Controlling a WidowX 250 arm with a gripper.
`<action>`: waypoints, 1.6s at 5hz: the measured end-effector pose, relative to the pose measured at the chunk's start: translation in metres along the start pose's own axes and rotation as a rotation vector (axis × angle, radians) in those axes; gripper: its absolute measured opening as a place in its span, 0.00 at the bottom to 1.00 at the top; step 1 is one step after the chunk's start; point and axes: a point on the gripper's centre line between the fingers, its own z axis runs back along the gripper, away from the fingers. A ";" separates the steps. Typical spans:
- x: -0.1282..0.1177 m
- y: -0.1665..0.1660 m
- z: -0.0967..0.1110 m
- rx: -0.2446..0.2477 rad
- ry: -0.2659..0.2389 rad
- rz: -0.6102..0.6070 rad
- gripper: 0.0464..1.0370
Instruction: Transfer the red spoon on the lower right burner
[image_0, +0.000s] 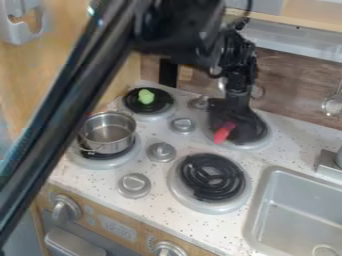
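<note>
Camera view: the gripper hung over the upper right burner, pointing down. The red spoon lay at that burner's near left portion, its red part directly below and slightly to the near side of the jaws. Part of the spoon appeared to run back beneath the gripper; whether it touched the jaws could not be determined. Jaw state: cannot be told; neither a released nor a clenched condition could be confirmed, nor a grasp on the spoon.

Step in hand, as judged: pickup of the spoon. The lower right burner, the specified destination, had no spoon on it. Next move, as judged: secure the spoon, lift it clear of the burner's edge, carry it toward the near side of the stove, and lower it onto the destination coil.
</note>
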 end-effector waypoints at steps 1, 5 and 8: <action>0.002 -0.005 -0.003 0.010 0.020 -0.015 0.92; -0.002 -0.010 -0.004 0.021 0.076 -0.086 0.32; -0.049 -0.015 0.051 -0.057 0.000 -0.125 0.32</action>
